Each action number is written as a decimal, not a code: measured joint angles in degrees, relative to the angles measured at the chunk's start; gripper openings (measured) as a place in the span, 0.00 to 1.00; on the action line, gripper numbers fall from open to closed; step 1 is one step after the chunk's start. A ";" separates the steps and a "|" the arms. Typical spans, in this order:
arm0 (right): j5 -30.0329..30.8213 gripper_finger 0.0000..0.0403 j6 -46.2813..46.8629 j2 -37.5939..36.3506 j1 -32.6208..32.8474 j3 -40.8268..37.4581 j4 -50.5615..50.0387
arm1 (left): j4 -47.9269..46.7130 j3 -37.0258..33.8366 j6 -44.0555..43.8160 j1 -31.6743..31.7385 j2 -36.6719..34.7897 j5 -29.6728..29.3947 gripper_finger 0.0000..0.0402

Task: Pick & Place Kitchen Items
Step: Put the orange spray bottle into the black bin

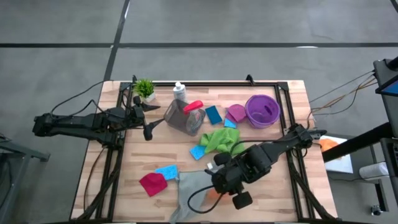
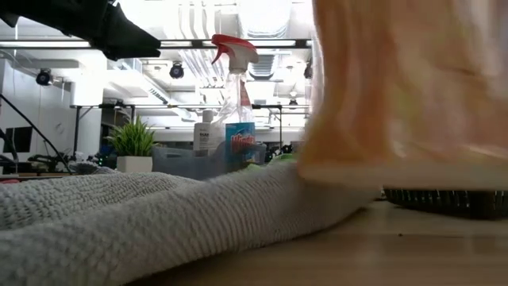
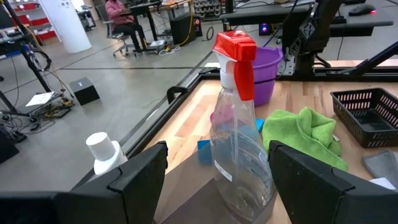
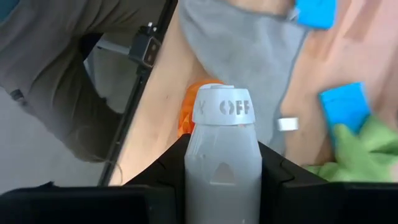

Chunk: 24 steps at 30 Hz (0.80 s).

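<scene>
Right end effector (image 4: 221,163) pinches the neck of an orange-bodied plastic bottle with a white nozzle cap marked OFF (image 4: 222,109), its dark fingers pressed against both sides just below the cap. The bottle lies low over the near edge of the wooden worktop (image 1: 292,186), beside a rumpled grey cloth (image 1: 193,190); a flat blue sponge (image 4: 346,106) and a green cloth (image 4: 367,152) sit beyond it. Judging by this, the grasp step looks complete and the lift is under way, calling for a straight rise clear of the cloth. Left end effector (image 3: 217,171) waits spread wide, facing a clear spray bottle with a red trigger (image 3: 239,124).
</scene>
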 joint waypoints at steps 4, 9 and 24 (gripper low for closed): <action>2.32 0.25 -2.80 -2.13 0.07 0.02 2.60 | -0.02 0.00 0.01 0.00 0.01 0.01 0.69; 3.13 0.25 -10.38 -3.70 0.09 0.02 10.45 | -0.04 0.00 0.05 0.00 0.00 0.02 0.69; -1.30 0.25 -28.76 -3.39 -3.32 -18.49 45.22 | 19.40 -9.49 -0.15 -0.02 -5.57 13.61 0.69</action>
